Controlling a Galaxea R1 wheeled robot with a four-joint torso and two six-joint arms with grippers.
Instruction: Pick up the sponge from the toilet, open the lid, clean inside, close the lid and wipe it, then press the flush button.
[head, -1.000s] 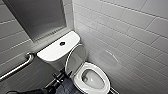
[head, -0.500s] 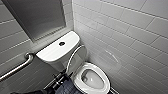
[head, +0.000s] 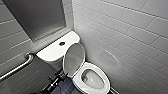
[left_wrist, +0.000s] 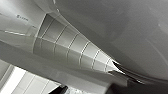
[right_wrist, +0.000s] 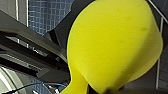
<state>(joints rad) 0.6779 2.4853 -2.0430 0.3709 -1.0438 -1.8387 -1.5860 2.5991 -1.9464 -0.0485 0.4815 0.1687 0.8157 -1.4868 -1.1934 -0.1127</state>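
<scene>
The sponge (right_wrist: 112, 45) sits close against the right wrist, and the right pincer (right_wrist: 105, 90) appears clenched on its lower end. The left pincer (left_wrist: 140, 88) is close to white ceramic; I cannot tell its state. On the toilet (head: 78, 83) the lid (head: 73, 60) stands raised, the open bowl lying at 5 o'clock from it with its long axis running 11 to 5. The flush button (head: 62, 43) is at 11 o'clock. Against the earlier frames the lid has swung forward: it is still up, but more upright.

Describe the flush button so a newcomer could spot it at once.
Find the white toilet in the tiled corner, then the flat tank cover behind its raised lid. The flush button is the small dark circle on that cover, the only dark mark amid white.
</scene>
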